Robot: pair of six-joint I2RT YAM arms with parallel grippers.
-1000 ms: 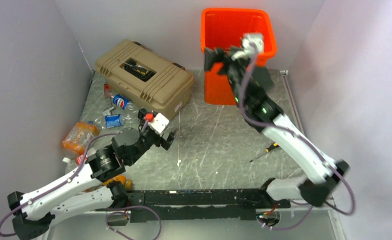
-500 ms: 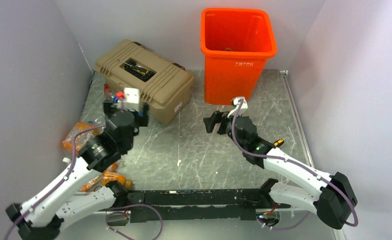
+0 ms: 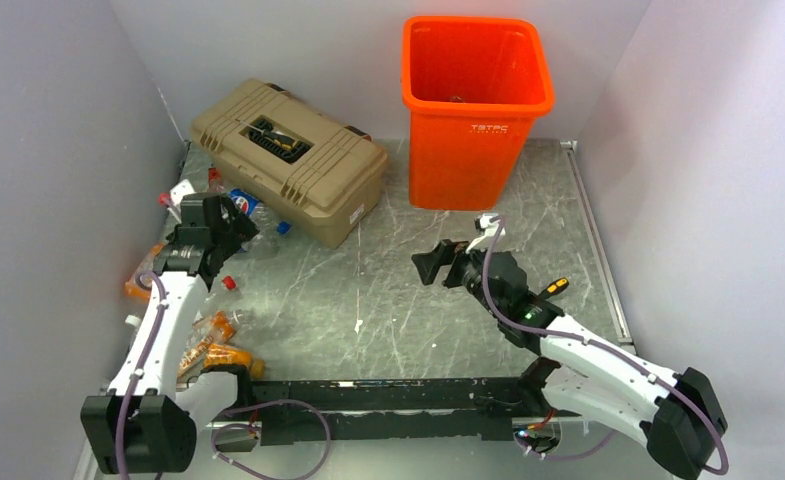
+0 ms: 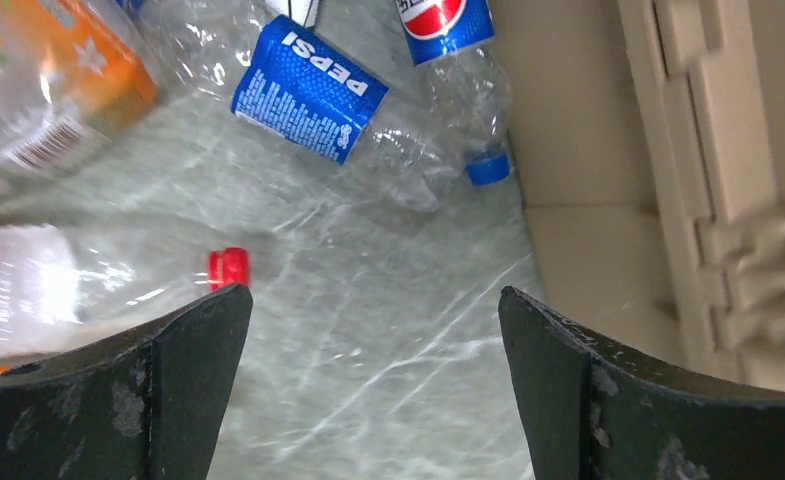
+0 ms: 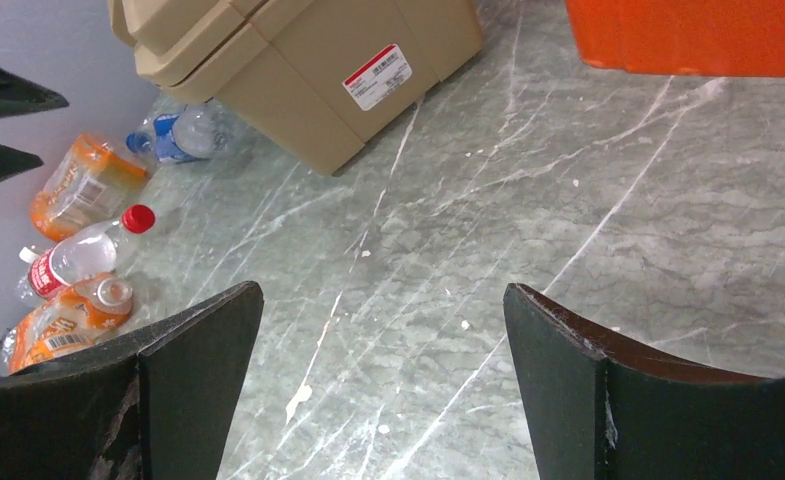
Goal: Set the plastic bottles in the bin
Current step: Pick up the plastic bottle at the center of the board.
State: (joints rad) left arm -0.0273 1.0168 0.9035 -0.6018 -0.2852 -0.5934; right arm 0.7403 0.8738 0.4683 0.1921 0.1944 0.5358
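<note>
Since the bottles all lie along the left side of the table (image 3: 398, 290), the left arm (image 3: 158, 330) is plainly the nearer one. Nearest the bases, a crushed orange-labelled bottle (image 3: 211, 353) lies beside that arm. Farther up, the right gripper (image 3: 434, 266) sits mid-table with its jaws spread wide and nothing in them, well apart from every bottle. The left gripper (image 4: 373, 300) hangs over the pile, likewise wide open and empty.

Its wrist view shows what the overhead one mostly hides. A red-capped clear bottle (image 4: 38, 290) lies just beside one finger. Ahead of the tips a Pepsi bottle (image 4: 313, 92) lies flat, its long axis slanting across the gap, so I judge that a wrist turn is needed before closing. A second Pepsi bottle (image 4: 463, 80) rests against the tan toolbox (image 4: 608, 160).

Only the overhead view shows the orange bin (image 3: 476, 140) whole. It stands upright at the far wall, well to the right of the pile.
</note>
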